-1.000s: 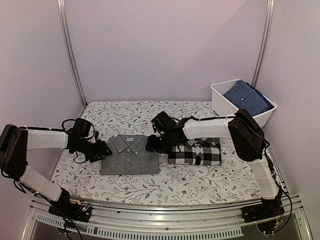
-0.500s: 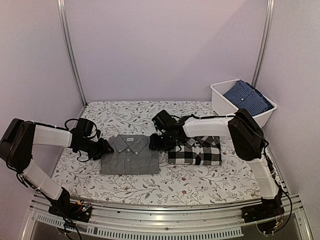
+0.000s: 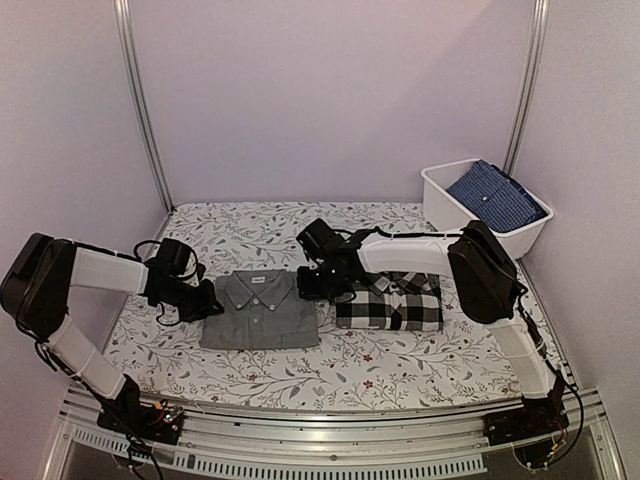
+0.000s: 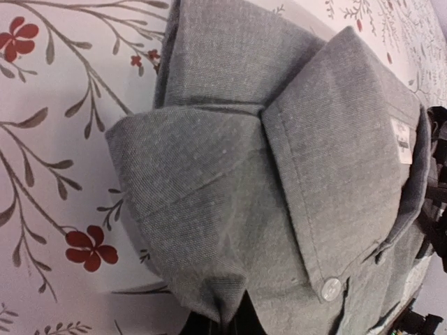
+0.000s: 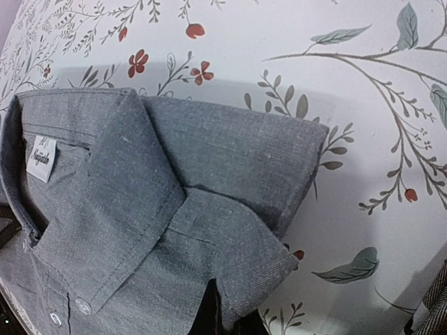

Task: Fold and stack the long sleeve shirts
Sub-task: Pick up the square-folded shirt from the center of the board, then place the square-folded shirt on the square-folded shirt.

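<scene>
The left gripper and right gripper each clamp a shoulder corner of the grey shirt. Thin bites may slip, unfolding it

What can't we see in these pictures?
- Left wrist view: fingertips of the left gripper, buried under the grey shirt and cut by the bottom edge.
- Top view: far edge of the checked shirt, behind the right arm.
- Right wrist view: writing on the collar label, too blurred.
- Top view: what the blue cloth in the bin is, too small.
</scene>
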Controlling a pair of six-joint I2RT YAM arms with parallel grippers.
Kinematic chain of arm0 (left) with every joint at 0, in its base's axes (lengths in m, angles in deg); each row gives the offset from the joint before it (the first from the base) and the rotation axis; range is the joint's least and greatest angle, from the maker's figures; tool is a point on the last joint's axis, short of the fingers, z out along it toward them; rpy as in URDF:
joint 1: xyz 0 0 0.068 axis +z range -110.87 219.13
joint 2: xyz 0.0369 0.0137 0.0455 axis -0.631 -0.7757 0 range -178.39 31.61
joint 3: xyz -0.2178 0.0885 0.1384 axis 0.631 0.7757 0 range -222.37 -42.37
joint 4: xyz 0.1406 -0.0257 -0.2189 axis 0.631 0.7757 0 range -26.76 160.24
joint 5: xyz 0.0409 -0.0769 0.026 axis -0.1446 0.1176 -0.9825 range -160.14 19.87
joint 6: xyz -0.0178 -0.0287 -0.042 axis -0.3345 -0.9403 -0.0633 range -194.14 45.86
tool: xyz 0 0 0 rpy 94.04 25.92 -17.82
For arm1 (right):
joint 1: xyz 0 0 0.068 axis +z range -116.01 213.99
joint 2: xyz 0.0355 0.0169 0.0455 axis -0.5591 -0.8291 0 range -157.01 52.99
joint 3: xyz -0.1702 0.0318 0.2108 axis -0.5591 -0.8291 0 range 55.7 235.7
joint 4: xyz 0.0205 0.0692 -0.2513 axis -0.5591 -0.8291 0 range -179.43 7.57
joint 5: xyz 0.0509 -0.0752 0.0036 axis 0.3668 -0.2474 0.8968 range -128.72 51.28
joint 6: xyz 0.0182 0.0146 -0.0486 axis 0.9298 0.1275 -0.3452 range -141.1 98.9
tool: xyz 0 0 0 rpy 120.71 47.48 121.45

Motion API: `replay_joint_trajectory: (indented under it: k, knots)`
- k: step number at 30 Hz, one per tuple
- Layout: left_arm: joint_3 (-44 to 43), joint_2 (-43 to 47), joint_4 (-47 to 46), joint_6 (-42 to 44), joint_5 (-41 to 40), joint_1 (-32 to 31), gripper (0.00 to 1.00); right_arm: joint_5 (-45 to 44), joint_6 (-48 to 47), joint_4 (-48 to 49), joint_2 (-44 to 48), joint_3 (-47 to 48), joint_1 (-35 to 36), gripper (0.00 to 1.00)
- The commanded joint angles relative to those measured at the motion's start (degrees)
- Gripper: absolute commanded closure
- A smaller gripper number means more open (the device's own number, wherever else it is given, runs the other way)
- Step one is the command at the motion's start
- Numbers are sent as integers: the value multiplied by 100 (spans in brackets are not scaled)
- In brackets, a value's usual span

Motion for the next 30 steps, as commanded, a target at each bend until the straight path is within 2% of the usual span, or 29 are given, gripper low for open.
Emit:
replay_joint_trajectory:
  k: [1,10,19,25,30]
  knots:
    - [-174,242,335,9,44,-103,100,-130,-108,-420,-225,334,41,100]
    - [-586,895,953,72,23,-161,100,-562,-357,-756,198,777,31,100]
    - [-1318,1345,1418,-122,-17,-545,100,-814,-571,-1037,929,956,18,100]
    - [-1968,1077,1341,-440,-151,-1199,100,-1191,-714,-1383,1485,847,-116,100]
    - [-2597,410,992,-710,-175,-1762,100,-1515,-778,-1462,2149,44,-334,100]
